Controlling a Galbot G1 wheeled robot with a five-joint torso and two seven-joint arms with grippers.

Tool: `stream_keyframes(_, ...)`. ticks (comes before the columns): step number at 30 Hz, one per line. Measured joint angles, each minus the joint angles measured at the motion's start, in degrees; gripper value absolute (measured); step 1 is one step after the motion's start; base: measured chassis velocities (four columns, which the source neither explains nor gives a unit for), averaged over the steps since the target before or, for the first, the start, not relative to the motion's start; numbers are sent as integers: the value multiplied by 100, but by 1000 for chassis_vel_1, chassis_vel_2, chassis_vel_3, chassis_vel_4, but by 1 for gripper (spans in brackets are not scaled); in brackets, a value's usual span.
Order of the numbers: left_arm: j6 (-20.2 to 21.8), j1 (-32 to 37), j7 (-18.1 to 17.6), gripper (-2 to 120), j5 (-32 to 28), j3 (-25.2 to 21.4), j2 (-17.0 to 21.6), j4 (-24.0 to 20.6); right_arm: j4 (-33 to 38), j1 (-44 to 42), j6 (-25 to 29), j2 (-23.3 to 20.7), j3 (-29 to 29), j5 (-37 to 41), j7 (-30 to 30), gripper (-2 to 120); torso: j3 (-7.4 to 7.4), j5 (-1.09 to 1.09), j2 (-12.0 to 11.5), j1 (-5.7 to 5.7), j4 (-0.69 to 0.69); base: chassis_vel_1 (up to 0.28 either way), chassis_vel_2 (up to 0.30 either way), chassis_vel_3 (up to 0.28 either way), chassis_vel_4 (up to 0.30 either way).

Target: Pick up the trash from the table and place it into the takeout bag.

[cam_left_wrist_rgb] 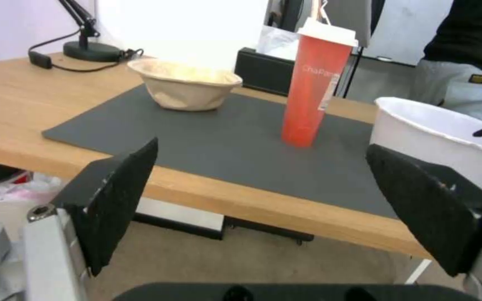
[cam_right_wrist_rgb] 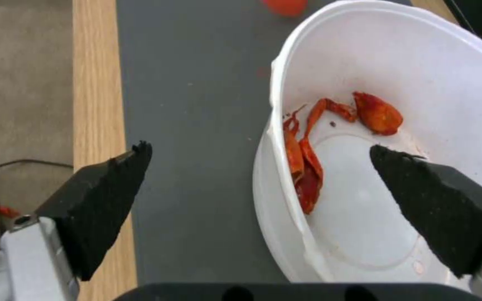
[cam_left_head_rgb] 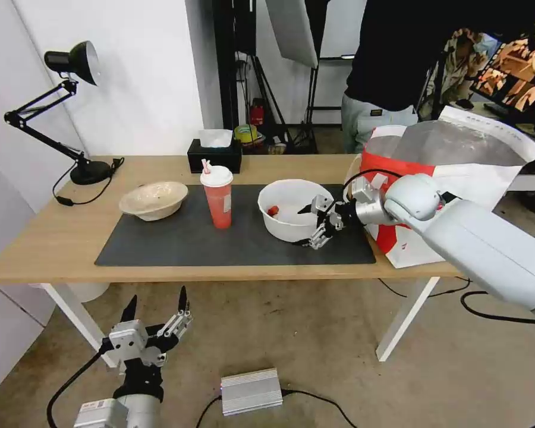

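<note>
On the table (cam_left_head_rgb: 47, 241), a dark mat (cam_left_head_rgb: 184, 246) carries the trash. A white plastic bowl (cam_left_head_rgb: 286, 202) with red food scraps (cam_right_wrist_rgb: 307, 167) sits at its right end. My right gripper (cam_left_head_rgb: 306, 227) is open and straddles that bowl's near right rim (cam_right_wrist_rgb: 277, 125), one finger (cam_right_wrist_rgb: 104, 205) outside and the other (cam_right_wrist_rgb: 436, 205) inside. The red cup (cam_left_head_rgb: 219, 199) with lid and straw stands mid-mat, and the beige bowl (cam_left_head_rgb: 153, 200) lies to its left. The takeout bag (cam_left_head_rgb: 452, 172) stands open at the table's right end. My left gripper (cam_left_head_rgb: 157, 294) is held open in front of the table's front edge.
A black tissue box (cam_left_head_rgb: 214, 156) sits at the table's back edge and a black desk lamp (cam_left_head_rgb: 80, 169) at the back left. A person (cam_left_head_rgb: 398, 59) stands behind the table near the bag. A silver box (cam_left_head_rgb: 251, 390) with cables lies on the floor.
</note>
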Motion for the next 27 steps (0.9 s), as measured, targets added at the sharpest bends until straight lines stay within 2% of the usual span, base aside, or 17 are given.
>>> stream_keyframes(3, 2, -7, -1, 100, -5, 0, 0, 1, -11, -9, 3, 23, -13, -4, 10, 95, 0, 0, 0, 0, 0, 0, 0, 0, 0)
stream_keyframes(5, 6, -14, -2, 100, -9, 1, 0, 1, -25, -9, 5, 43, -32, -7, 17, 84, 0, 0, 0, 0, 0, 0, 0, 0, 0)
stream_keyframes(9, 7, -14, -2, 100, -10, 0, 0, -1, -32, -7, 5, 46, -43, -17, 16, 76, 0, 0, 0, 0, 0, 0, 0, 0, 0)
stream_keyframes(13, 7, -8, -2, 100, -10, -2, 0, -21, -42, -9, 8, 36, -56, -56, -19, 55, 0, 0, 0, 0, 0, 0, 0, 0, 0)
stream_keyframes(18, 7, -4, -1, 100, -10, -6, 0, -33, -41, -27, 14, 32, -62, -98, -54, 43, 0, 0, 0, 0, 0, 0, 0, 0, 0)
stream_keyframes(20, 7, -4, -2, 100, -10, -7, 0, -38, -41, -28, 18, 33, -73, -113, -66, 32, 0, 0, 0, 0, 0, 0, 0, 0, 0)
stream_keyframes(23, 7, -4, -5, 100, -10, -7, 0, -45, -39, -27, 21, 33, -84, -125, -79, 25, 0, 0, 0, 0, 0, 0, 0, 0, 0)
stream_keyframes(27, 5, -4, -14, 100, -10, -8, 0, -63, -35, 1, 37, 30, -117, -132, -99, 5, 0, 0, 0, 0, 0, 0, 0, 0, 0)
